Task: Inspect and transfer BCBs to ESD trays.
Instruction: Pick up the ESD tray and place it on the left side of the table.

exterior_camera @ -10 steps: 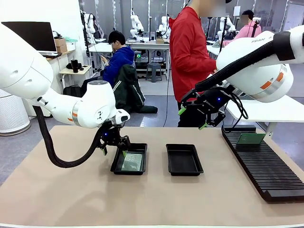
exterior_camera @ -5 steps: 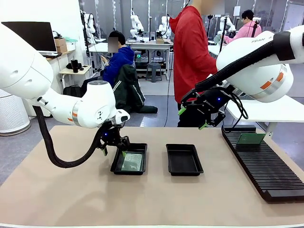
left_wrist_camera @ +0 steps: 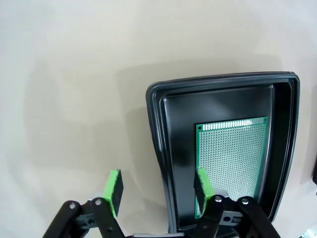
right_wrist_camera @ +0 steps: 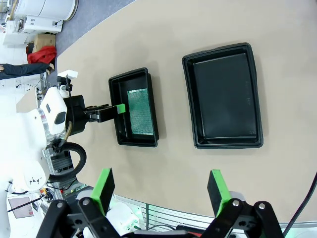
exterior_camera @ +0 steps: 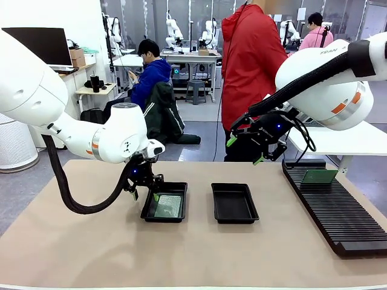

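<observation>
Straddling tray rim [left_wrist_camera: 157, 148], left end effector [left_wrist_camera: 158, 184] released; right end effector [right_wrist_camera: 160, 182] released; rack [exterior_camera: 338, 211] beyond

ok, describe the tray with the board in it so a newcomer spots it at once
On the beige table, two shallow black plastic trays sit side by side near the middle. Take the one on the robot's left, by the left arm's pincer. It alone holds a flat green perforated circuit board; its neighbour is bare.
</observation>
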